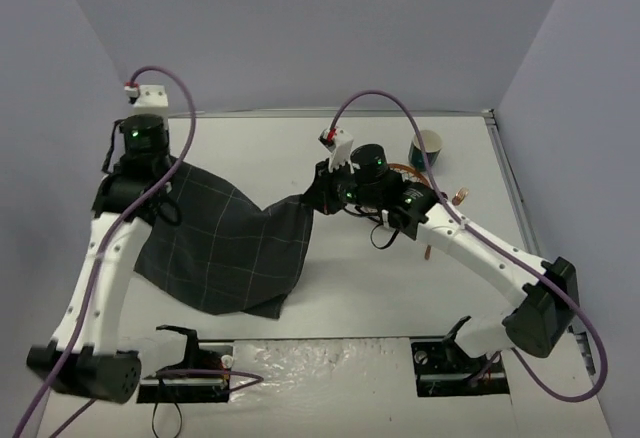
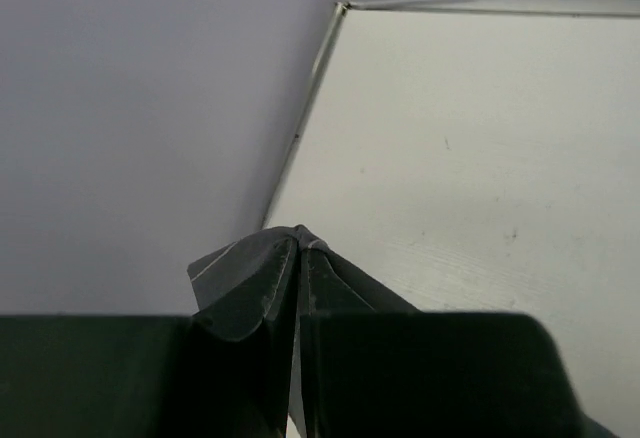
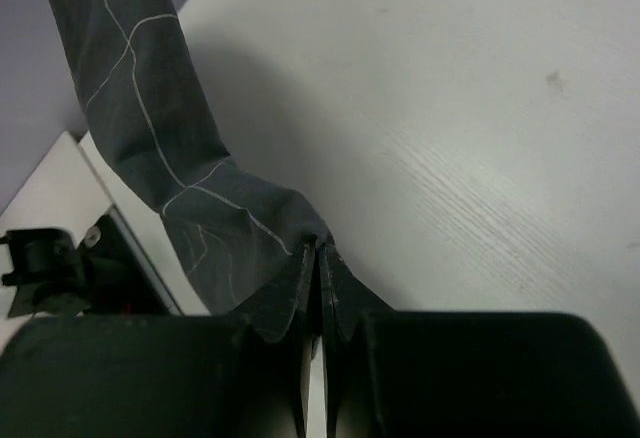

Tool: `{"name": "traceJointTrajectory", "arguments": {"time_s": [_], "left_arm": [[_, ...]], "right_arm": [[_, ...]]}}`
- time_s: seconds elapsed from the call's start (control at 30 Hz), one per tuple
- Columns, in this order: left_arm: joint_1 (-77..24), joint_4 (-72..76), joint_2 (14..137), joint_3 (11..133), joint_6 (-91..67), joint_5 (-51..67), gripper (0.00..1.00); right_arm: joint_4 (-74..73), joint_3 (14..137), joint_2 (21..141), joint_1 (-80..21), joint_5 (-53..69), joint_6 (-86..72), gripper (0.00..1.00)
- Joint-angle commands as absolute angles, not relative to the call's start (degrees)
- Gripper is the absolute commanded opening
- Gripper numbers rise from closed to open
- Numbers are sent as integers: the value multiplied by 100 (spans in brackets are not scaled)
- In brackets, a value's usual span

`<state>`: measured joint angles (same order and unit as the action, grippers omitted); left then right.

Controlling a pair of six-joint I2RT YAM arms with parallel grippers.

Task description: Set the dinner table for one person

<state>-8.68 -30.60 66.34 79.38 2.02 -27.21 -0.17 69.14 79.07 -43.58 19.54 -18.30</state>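
The dark grey checked cloth mat point(image 1: 220, 243) hangs between my two grippers above the white dinner table point(image 1: 400, 288), its lower edge draped on the tabletop near the front. My left gripper point(image 1: 172, 170) is shut on the mat's far left corner; in the left wrist view the jaws point(image 2: 297, 243) pinch a fold of cloth point(image 2: 235, 283). My right gripper point(image 1: 316, 198) is shut on the mat's right corner; in the right wrist view the jaws point(image 3: 319, 253) clamp the cloth point(image 3: 150, 98), which trails away to the upper left.
A white and teal cup point(image 1: 426, 147) stands at the back right, behind my right arm. Copper-coloured cutlery point(image 1: 461, 197) lies in front of it, partly hidden by the arm. Grey walls close the table on the left, back and right.
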Motion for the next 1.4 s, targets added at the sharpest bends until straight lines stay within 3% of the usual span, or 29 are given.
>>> {"name": "traceJointTrajectory", "arguments": {"time_s": [0.0, 0.23, 0.77, 0.87, 0.97, 1.0, 1.03, 1.13, 1.23, 1.37], "left_arm": [[-464, -1307, 8003, 8273, 186, -2127, 0], [-404, -435, 10022, 9284, 69, -1705, 0], [-422, 385, 12525, 11328, -93, -868, 1], [-420, 367, 12800, 11669, -110, -816, 3], [-404, 228, 12981, 12058, -141, -888, 20], [-404, 141, 12990, 12155, -158, -922, 30], [-396, 125, 12974, 12235, -198, -923, 50], [-404, 64, 12660, 12107, -297, -865, 80], [-404, 93, 11959, 11508, -601, -845, 96], [-419, -451, 10987, 10666, -1461, -774, 97]], "right_arm": [[645, 6917, 8557, -3904, 1602, -2204, 0], [1050, 7157, 9564, -3278, 1661, -1982, 0], [990, 8411, 11197, -2758, 1153, -1477, 0], [963, 8579, 11322, -2694, 910, -1513, 12], [913, 8780, 11453, -2628, 568, -1564, 31], [827, 8851, 11522, -2610, 327, -1573, 34], [786, 8995, 11554, -2586, 253, -1557, 41], [639, 9175, 11562, -2587, 57, -1465, 51], [607, 9118, 11406, -2609, 162, -1366, 60], [630, 8685, 10967, -2721, 432, -1317, 75]]}}
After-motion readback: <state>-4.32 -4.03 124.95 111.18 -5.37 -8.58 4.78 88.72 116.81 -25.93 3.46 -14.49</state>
